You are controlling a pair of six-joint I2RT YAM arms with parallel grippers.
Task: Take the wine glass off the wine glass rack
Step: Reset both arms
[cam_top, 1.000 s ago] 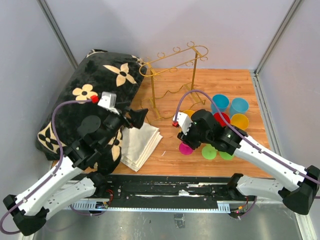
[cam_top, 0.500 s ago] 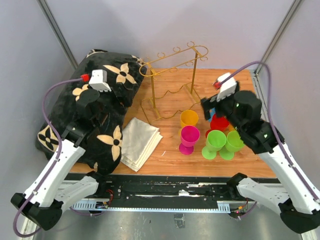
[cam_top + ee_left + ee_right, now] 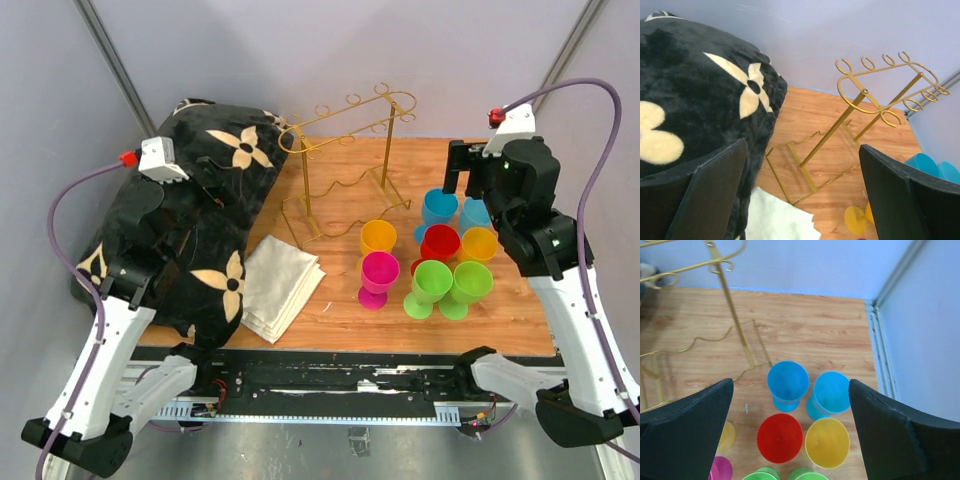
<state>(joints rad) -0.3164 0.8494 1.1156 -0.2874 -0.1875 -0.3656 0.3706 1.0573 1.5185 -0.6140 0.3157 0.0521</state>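
Gold wine glass rack [image 3: 303, 180] stands upright at the back of the wooden surface [image 3: 340, 312], just beside the black floral cushion [image 3: 200, 200]. Coloured wine glasses [image 3: 440, 243] stand clustered to its right, clear of the wire. Left pincer [image 3: 802, 145] is spread wide, up over the cushion. Right pincer [image 3: 791, 382] is spread wide above the glasses, gripping nothing.

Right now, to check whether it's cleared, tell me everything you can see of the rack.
The rack is thin gold wire: two posts, a wavy base frame, and a looped top rail with curled hooks. It stands upright at the back of the table, beside the pillow. Nothing hangs on it or holds it.
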